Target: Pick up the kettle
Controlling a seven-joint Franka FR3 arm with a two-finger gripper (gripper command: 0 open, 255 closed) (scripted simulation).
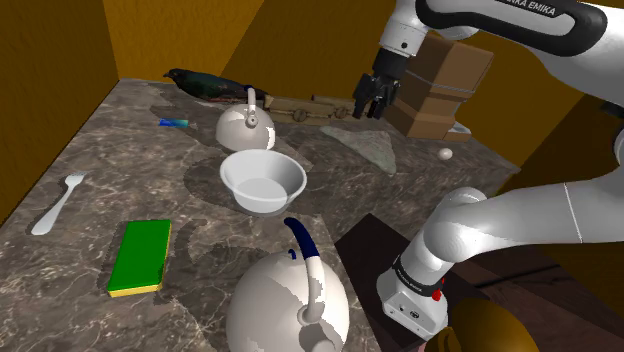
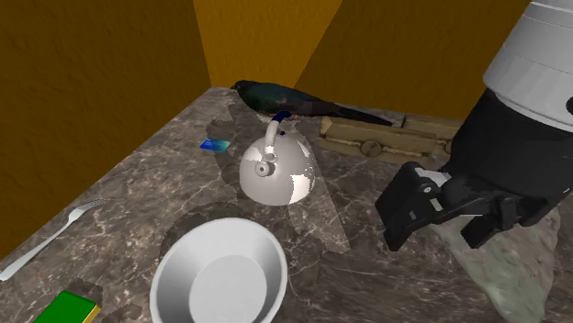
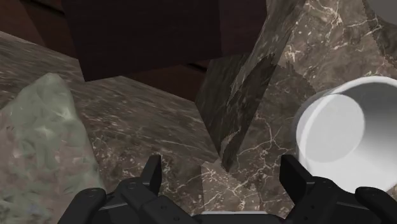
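Shoulder view first: whereabouts of the kettle (image 1: 247, 127)?

— Far end of the marble counter (image 1: 120, 150), just beside the dark bird (image 1: 205, 85), beyond the white bowl (image 1: 262, 180). Mind the second kettle (image 1: 288, 305) too, close to the stand (image 1: 365, 245). Unclear from the task sentence alone which to take; probably the far one, nearer the gripper (image 1: 368, 100).

— And the hand?

— Hangs in the air by a pale greenish slab (image 1: 365, 145), well apart from both kettles. Fingers (image 3: 153, 175) spread wide in the wrist view, clasping nothing.

— Likely trouble from here?

— Three things, probably. Closing across the round body instead of the thin handle (image 2: 272, 138): too broad and smooth, so apt to slip out. Coming in crosswise to the handle's arch: likely to knock or tip the kettle rather than clasp it. Sweeping low on the way over: risks clipping the bowl, the bird or the long wooden piece (image 1: 310, 108) behind.

— Pointing which way, that far kettle?

— Sits upright on its base, long axis vertical through lid and handle. Judging by the second exterior view, turns its small round fitting toward the bowl, blue-tipped handle arching back toward the bird.
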